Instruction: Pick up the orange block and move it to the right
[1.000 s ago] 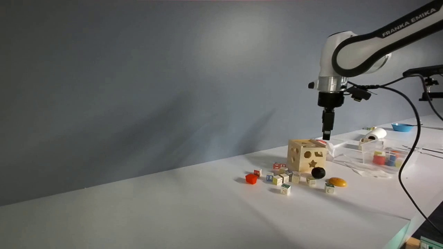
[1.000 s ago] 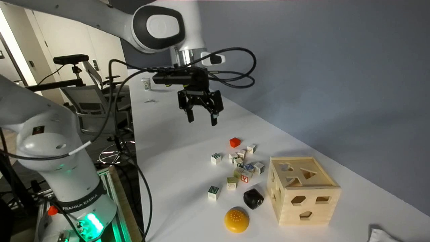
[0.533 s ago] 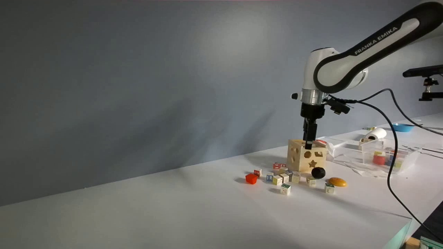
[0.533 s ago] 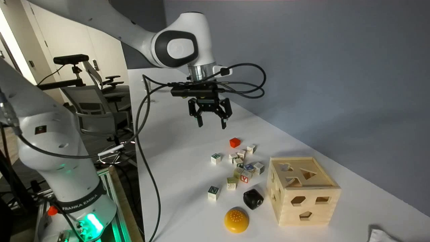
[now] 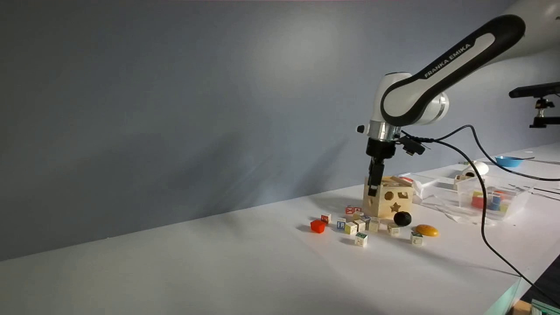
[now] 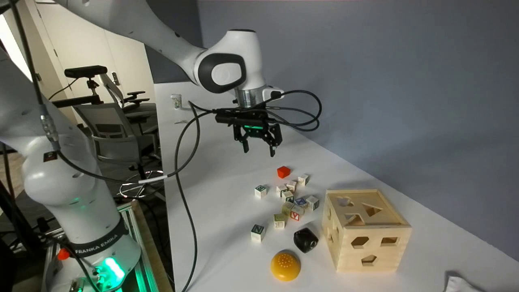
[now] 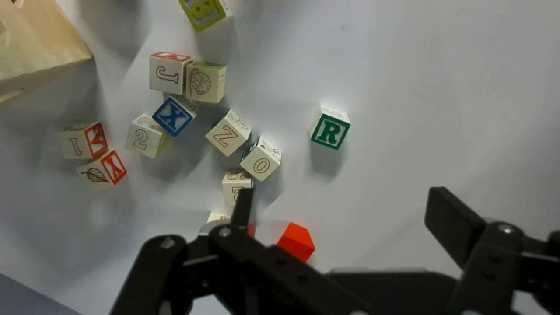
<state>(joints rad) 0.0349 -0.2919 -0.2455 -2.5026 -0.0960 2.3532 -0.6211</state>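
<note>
In an exterior view the gripper sits lower than a second ago: its tips, then just above the right corner of the wooden cube, now overlap the cube's left side. Its fingers stand wide apart, with nothing held. The orange block has not moved; it lies well apart from the cube, with most of the lettered blocks between the two. The black piece near the cube also stays put.
</note>
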